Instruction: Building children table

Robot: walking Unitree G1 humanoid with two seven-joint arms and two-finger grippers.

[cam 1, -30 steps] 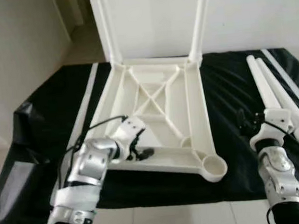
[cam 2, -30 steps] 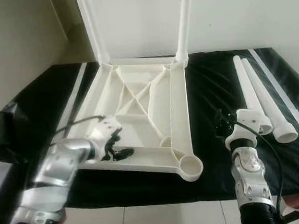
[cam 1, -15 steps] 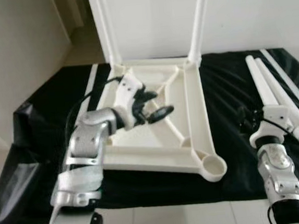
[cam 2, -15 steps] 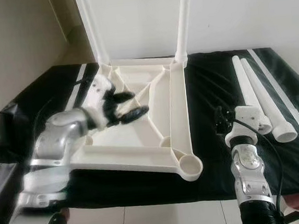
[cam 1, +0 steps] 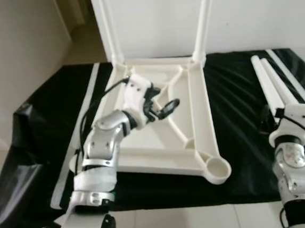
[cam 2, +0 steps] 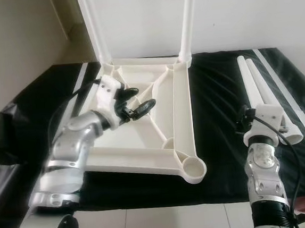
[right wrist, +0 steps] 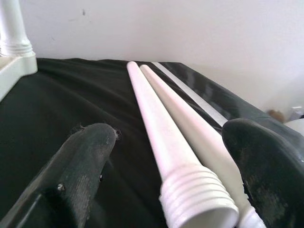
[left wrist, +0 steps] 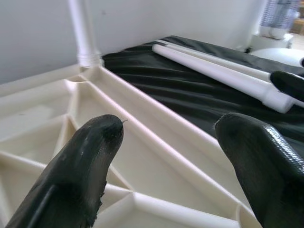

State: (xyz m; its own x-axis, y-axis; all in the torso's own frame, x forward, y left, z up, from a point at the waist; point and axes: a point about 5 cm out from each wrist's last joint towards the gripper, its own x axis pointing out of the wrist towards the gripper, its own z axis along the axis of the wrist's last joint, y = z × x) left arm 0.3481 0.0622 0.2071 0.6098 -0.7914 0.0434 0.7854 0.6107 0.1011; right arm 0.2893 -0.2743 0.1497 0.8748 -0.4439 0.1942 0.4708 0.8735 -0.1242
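Observation:
A white plastic tabletop [cam 1: 201, 118] lies upside down on a black sheet, ribs upward. Two white legs [cam 1: 203, 19] stand in its far corner sockets. The near right socket [cam 1: 219, 168] holds nothing. Two loose white legs [cam 1: 270, 90] lie side by side on the sheet to the right, threaded ends [right wrist: 197, 202] nearest me. My left gripper [cam 1: 162, 106] hovers open over the tabletop's crossed ribs, holding nothing. My right gripper [cam 2: 245, 120] stands open just short of the loose legs' near ends, its fingers [right wrist: 80, 166] on either side of them.
The black sheet [cam 1: 47, 128] covers a low surface and hangs over its left and front edges. A thin white strip [cam 1: 87, 101] lies on the sheet left of the tabletop, another [cam 1: 294, 80] right of the loose legs. A white wall rises behind.
My left arm has lifted from the tabletop's near rail and swung to over its middle ribs. My right gripper has shifted right, closer to the loose legs' near ends.

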